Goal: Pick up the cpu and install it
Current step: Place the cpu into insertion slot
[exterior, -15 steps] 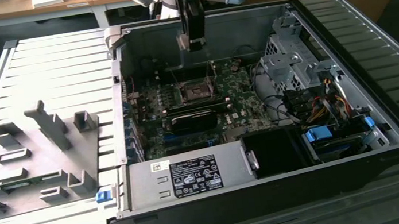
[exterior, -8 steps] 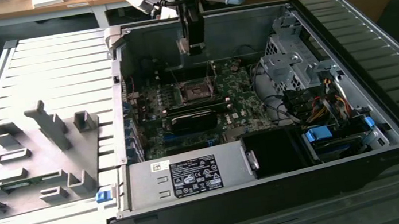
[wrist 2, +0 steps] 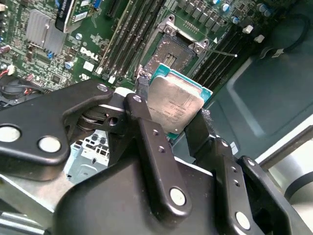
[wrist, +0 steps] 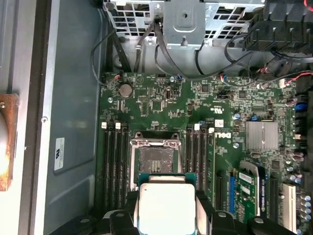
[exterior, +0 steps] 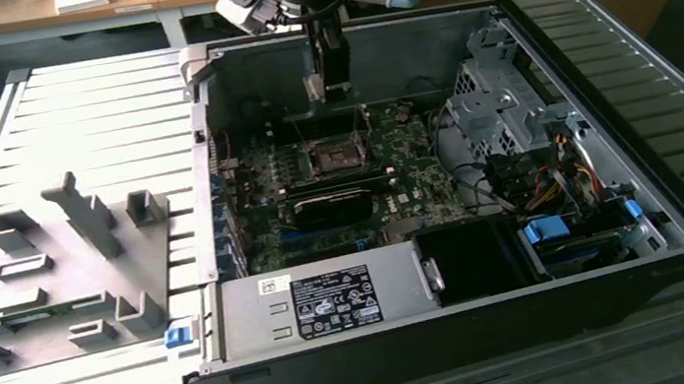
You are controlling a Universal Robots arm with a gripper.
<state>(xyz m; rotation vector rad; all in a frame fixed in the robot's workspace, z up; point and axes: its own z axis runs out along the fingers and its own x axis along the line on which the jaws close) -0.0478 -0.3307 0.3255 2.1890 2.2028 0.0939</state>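
Note:
The cpu [wrist 2: 175, 104] is a flat square chip with a shiny silver top and a green rim. My gripper [wrist 2: 172, 115] is shut on it, with one black finger [wrist 2: 142, 108] on each side edge. In the first wrist view the cpu [wrist: 166, 208] hangs just short of the open, dark, metal-framed socket [wrist: 156, 160] on the green motherboard, apart from it. In the exterior view my gripper [exterior: 330, 82] reaches down into the open computer case, above the socket [exterior: 335, 158].
Memory slots [wrist: 113, 161] flank the socket on both sides. A finned heatsink [wrist: 264, 135] and expansion cards lie further along the board. A drive cage [exterior: 503, 101], cables and the power supply [exterior: 330, 301] crowd the case. A grey plastic fixture [exterior: 63, 278] sits on the table at the exterior view's left.

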